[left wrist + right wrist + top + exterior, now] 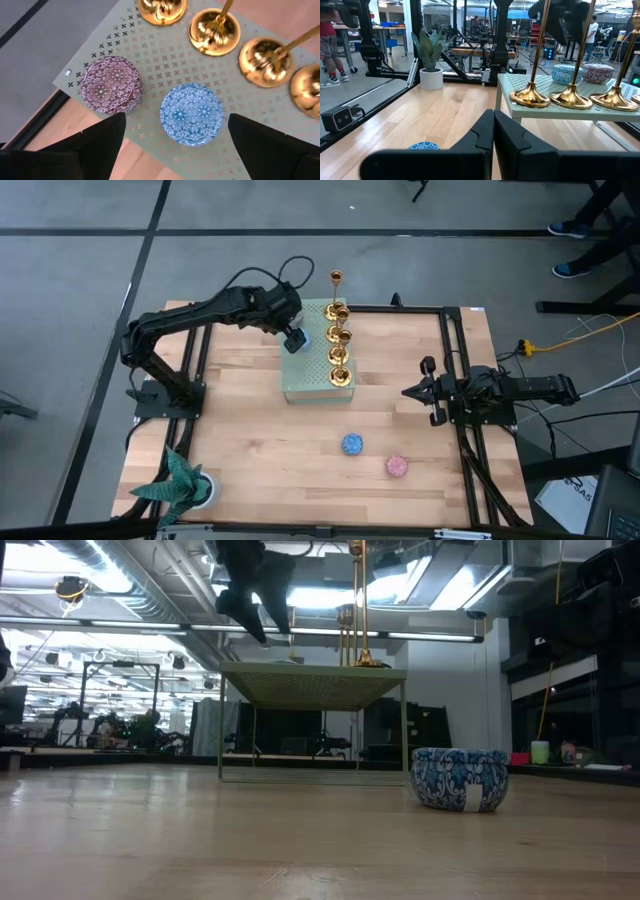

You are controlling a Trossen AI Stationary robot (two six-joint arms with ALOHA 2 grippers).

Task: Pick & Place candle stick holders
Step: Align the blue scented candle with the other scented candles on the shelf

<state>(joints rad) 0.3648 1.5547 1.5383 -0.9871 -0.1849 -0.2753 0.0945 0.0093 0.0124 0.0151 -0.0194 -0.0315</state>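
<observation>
Several shiny gold candle stick holders stand upright in a row on a pale green perforated stand, resting on their round bases. My left gripper is open and empty above the stand's far-left part. Its fingers stand on either side of a blue patterned disc lying on the stand. A maroon patterned disc lies beside it. My right gripper is shut and empty at the table's right edge. The holders also show in the right wrist view.
A second blue disc and a pink disc lie on the wooden table in front of the stand. A potted plant stands at the near left corner. A black frame runs along the table's edges.
</observation>
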